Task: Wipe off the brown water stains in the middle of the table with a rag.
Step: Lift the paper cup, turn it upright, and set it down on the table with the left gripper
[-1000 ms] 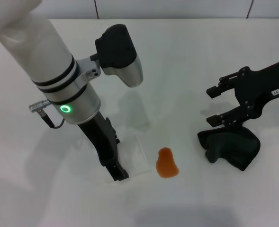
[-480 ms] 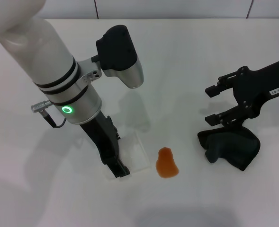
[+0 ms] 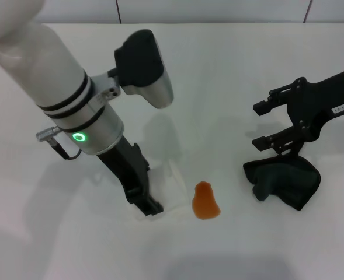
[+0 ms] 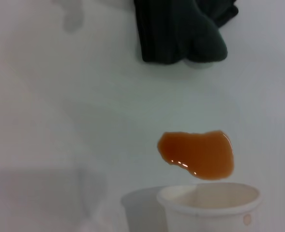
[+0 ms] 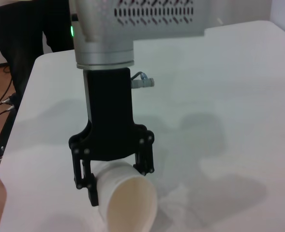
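The brown water stain (image 3: 205, 201) is a small orange-brown blob on the white table (image 3: 230, 70); it also shows in the left wrist view (image 4: 198, 154). The dark rag (image 3: 282, 181) lies in lumpy folds to the stain's right, and shows in the left wrist view (image 4: 181, 29). My right gripper (image 3: 262, 125) is open and empty, just above the rag's far edge. My left gripper (image 3: 145, 204) is closing on a white cup (image 3: 167, 188) lying tilted beside the stain. The right wrist view shows this gripper (image 5: 115, 166) around the cup (image 5: 127, 200).
The cup's rim (image 4: 210, 198) sits close to the stain in the left wrist view. The left arm's white forearm (image 3: 55, 70) crosses the table's left side. The table's far edge meets a tiled wall.
My left arm has shifted slightly. The right gripper is still above the rag. The stain and rag have not moved.
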Tool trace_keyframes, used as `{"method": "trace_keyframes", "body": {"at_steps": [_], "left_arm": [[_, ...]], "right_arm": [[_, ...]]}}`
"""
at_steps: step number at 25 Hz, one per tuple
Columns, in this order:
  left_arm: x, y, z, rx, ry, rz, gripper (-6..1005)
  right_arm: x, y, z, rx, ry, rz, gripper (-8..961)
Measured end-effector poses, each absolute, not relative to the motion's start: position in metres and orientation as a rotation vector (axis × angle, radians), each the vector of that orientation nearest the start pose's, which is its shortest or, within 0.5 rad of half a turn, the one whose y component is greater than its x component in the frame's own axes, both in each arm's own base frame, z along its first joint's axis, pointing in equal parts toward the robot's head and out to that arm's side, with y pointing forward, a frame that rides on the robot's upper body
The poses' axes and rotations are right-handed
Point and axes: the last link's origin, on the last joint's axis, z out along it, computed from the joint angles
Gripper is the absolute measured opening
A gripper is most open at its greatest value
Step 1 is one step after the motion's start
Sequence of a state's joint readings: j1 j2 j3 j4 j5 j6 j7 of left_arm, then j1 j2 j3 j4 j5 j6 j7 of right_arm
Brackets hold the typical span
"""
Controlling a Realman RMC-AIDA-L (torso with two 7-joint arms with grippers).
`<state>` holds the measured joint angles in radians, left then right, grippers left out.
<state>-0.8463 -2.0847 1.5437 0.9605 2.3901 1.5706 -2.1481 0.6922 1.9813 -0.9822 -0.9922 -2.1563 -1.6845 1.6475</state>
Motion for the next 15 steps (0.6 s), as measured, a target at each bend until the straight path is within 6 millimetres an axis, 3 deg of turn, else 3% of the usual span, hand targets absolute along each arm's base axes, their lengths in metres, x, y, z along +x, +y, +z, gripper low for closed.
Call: {"method": "trace_keyframes", "body": {"at_steps": [7,15], "left_arm": [[-0.170,0.345,-0.043,-3.093,-0.393,0.391,619],[-0.201,0.347,-0.018,-2.959,-0.301,-0.139,577]], "right_arm": [[0.185,0.370,0.040,-3.029,0.227,0.142,778],[0.181,0.372,0.040,-3.029,0.221,0.146,777]]}}
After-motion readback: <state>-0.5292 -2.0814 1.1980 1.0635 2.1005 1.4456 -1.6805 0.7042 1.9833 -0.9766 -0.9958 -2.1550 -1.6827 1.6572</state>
